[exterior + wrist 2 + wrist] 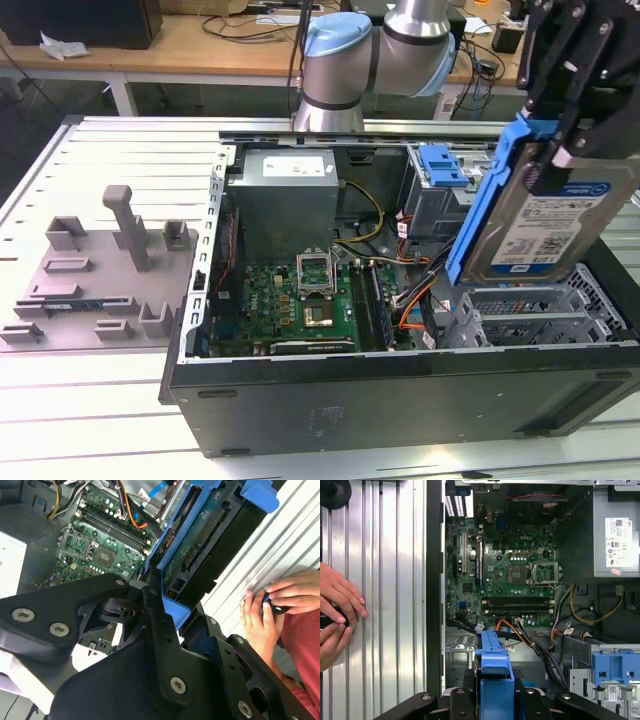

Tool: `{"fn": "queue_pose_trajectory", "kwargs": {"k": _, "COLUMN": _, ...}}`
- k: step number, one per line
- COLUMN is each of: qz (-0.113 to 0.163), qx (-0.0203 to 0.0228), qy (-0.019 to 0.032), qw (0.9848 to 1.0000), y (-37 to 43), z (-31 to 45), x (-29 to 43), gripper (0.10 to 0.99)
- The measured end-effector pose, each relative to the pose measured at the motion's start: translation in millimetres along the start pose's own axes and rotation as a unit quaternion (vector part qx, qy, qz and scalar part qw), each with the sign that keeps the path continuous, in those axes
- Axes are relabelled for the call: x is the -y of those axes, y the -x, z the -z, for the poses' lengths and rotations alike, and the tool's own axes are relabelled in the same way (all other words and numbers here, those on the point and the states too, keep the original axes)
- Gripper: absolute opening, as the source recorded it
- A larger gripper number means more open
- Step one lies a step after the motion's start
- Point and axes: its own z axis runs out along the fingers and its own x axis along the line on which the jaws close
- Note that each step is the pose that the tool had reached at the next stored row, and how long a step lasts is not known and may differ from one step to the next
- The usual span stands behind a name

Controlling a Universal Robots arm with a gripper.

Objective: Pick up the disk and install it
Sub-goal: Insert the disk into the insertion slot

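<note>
Exterior view had the gripper (562, 150) clamped shut on the upper edge of the disk (545, 215). The disk hung tilted in the air over the drive cage (540, 315), at the exterior view's right end of the open computer case (400, 395), with its labelled face showing. In the first wrist view the motherboard (510, 575) lay beyond the disk's blue carrier, and a person's hands (337, 615) rested on the ribbed table (390, 580) beside the case.

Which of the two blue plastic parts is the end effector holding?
The long blue plastic carrier framing the silver hard drive, held by the black end effector; the smaller ribbed blue latch sits inside the black computer case.
</note>
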Motion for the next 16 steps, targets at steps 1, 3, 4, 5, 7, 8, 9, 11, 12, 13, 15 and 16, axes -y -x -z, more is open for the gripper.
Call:
{"fn": "queue_pose_trajectory", "kwargs": {"k": 1, "qz": 0.0, "qx": 0.0001, "qy": 0.0, "qw": 1.0, "y": 0.0, "z": -0.1, "x": 3.3, "gripper": 0.365}}
{"fn": "queue_pose_trajectory", "kwargs": {"k": 3, "qz": 0.0, "qx": 0.0, "qy": 0.0, "qw": 1.0, "y": 0.1, "z": -0.2, "x": 9.3, "gripper": 0.365}}
{"fn": "queue_pose_trajectory", "kwargs": {"k": 4, "qz": 0.0, "qx": 0.0001, "qy": 0.0, "qw": 1.0, "y": 0.1, "z": -0.5, "x": 13.0, "gripper": 0.365}}
{"fn": "queue_pose_trajectory", "kwargs": {"k": 5, "qz": 0.0, "qx": 0.0001, "qy": 0.0, "qw": 1.0, "y": 0.1, "z": -0.6, "x": 15.1, "gripper": 0.365}}
{"fn": "queue_pose_trajectory", "kwargs": {"k": 7, "qz": 0.001, "qx": 0.0, "qy": 0.0, "qw": 1.0, "y": 0.2, "z": -1.0, "x": 19.7, "gripper": 0.365}}
{"fn": "queue_pose_trajectory", "kwargs": {"k": 8, "qz": 0.001, "qx": 0.0, "qy": 0.0, "qw": 1.0, "y": 0.2, "z": -1.2, "x": 21.7, "gripper": 0.365}}
{"fn": "queue_pose_trajectory", "kwargs": {"k": 9, "qz": 0.001, "qx": 0.0, "qy": 0.0, "qw": 1.0, "y": 0.2, "z": -1.6, "x": 23.9, "gripper": 0.365}}
{"fn": "queue_pose_trajectory", "kwargs": {"k": 11, "qz": 0.001, "qx": -0.0001, "qy": 0.0, "qw": 1.0, "y": 0.2, "z": -2.0, "x": 26.0, "gripper": 0.365}}
{"fn": "queue_pose_trajectory", "kwargs": {"k": 12, "qz": 0.002, "qx": -0.0001, "qy": 0.0, "qw": 1.0, "y": 0.2, "z": -2.4, "x": 27.7, "gripper": 0.365}}
{"fn": "queue_pose_trajectory", "kwargs": {"k": 13, "qz": 0.002, "qx": -0.0001, "qy": 0.0, "qw": 1.0, "y": 0.2, "z": -2.9, "x": 28.3, "gripper": 0.365}}
{"fn": "queue_pose_trajectory", "kwargs": {"k": 15, "qz": 0.003, "qx": -0.0001, "qy": 0.0, "qw": 1.0, "y": 0.3, "z": -4.2, "x": 29.0, "gripper": 0.365}}
{"fn": "queue_pose_trajectory", "kwargs": {"k": 16, "qz": 0.004, "qx": -0.0002, "qy": 0.0, "qw": 1.0, "y": 0.2, "z": -4.4, "x": 29.0, "gripper": 0.365}}
